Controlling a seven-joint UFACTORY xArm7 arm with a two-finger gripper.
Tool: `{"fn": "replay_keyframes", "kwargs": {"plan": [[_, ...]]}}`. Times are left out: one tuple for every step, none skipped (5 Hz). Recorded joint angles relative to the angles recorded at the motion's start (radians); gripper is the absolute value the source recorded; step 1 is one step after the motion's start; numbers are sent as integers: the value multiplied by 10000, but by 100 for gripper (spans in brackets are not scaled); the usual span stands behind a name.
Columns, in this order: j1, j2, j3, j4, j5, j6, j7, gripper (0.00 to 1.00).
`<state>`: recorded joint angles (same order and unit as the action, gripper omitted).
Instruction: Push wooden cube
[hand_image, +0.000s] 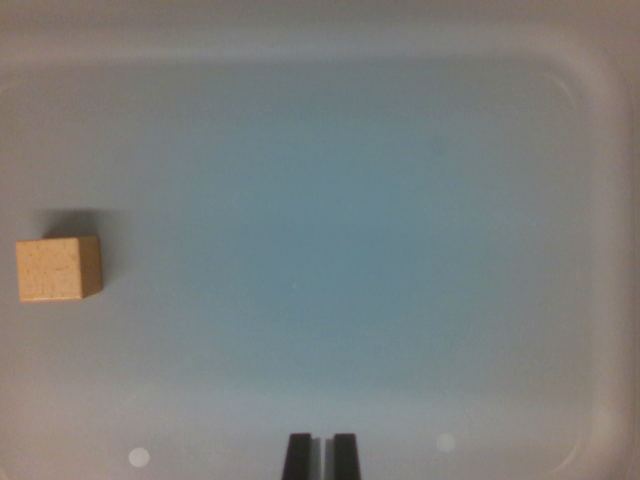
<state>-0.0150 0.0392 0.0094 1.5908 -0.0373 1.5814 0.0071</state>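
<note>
One cube (58, 269) only, resting on the pale tray (330, 200) hard by the wrist view's left edge, about mid-height, upright and square to the frame, shadow thrown behind. Well apart from the gripper (321, 457), seen at bottom centre with fingertips nearly together, just a thin slit between, clamped on nothing. Cube up and far to the left of the tips, so probably a long sideways reach first, then contact on a flat face. Not touched yet; nothing lying between.
</note>
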Motion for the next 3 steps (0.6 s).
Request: {"fn": "replay_keyframes", "kwargs": {"plan": [[0, 0, 0, 0, 0, 0, 0, 0], [18, 29, 14, -49, -1, -70, 24, 0], [18, 29, 14, -49, -1, -70, 24, 0]]}}
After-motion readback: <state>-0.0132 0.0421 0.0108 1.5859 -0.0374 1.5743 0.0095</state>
